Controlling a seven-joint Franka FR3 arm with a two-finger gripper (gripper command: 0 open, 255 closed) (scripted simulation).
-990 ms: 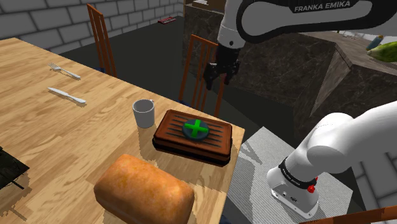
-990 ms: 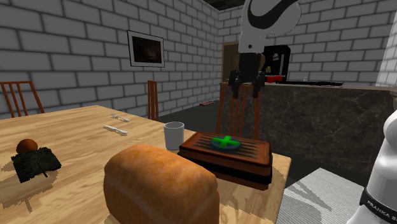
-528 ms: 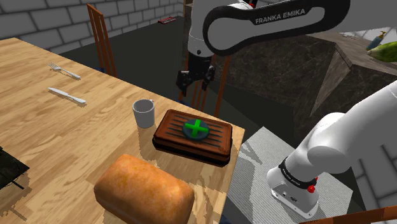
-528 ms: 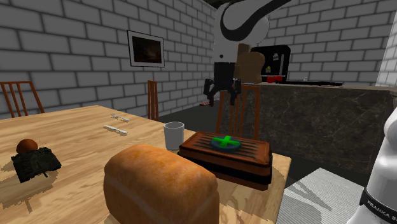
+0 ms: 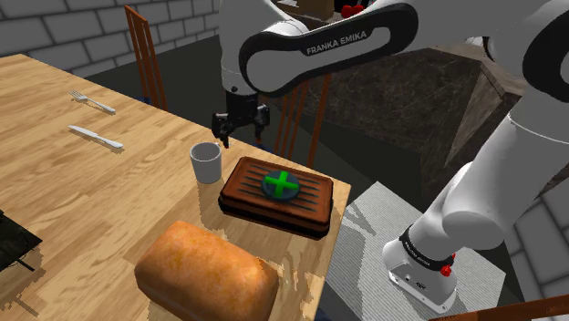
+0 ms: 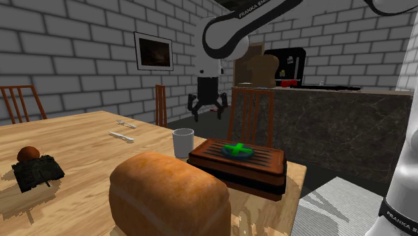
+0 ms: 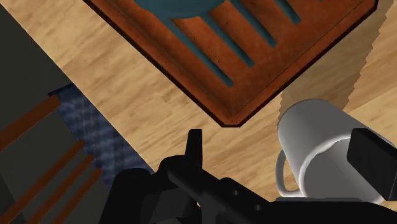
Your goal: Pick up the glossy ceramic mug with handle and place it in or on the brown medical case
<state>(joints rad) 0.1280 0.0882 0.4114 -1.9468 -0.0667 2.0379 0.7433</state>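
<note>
A white mug [image 5: 206, 162] with a small handle stands upright on the wooden table [image 5: 82, 201], just left of the brown case [image 5: 278, 194] in the shoulder view. The flat case bears a green cross on a blue disc. My black gripper [image 5: 239, 125] hangs open in the air, above and slightly behind the mug, touching nothing. The second exterior view has the gripper [image 6: 207, 107] above the mug [image 6: 183, 142] and the case [image 6: 238, 164]. In the wrist view the mug [image 7: 318, 153] lies by one finger, beside a corner of the case [image 7: 254, 57]; the gripper [image 7: 283, 145] holds nothing.
A big bread loaf [image 5: 205, 274] lies near the table's front edge. A fork [image 5: 91, 100] and a knife [image 5: 96, 137] lie at the far left. Wooden chairs [image 5: 292, 109] stand behind the table. A dark object [image 6: 37, 171] with a reddish ball sits at the second exterior view's left.
The arm has swung toward the shoulder view's left and down, from over the chair to just above the mug. The fingers stayed open. Mug and case have not moved.
</note>
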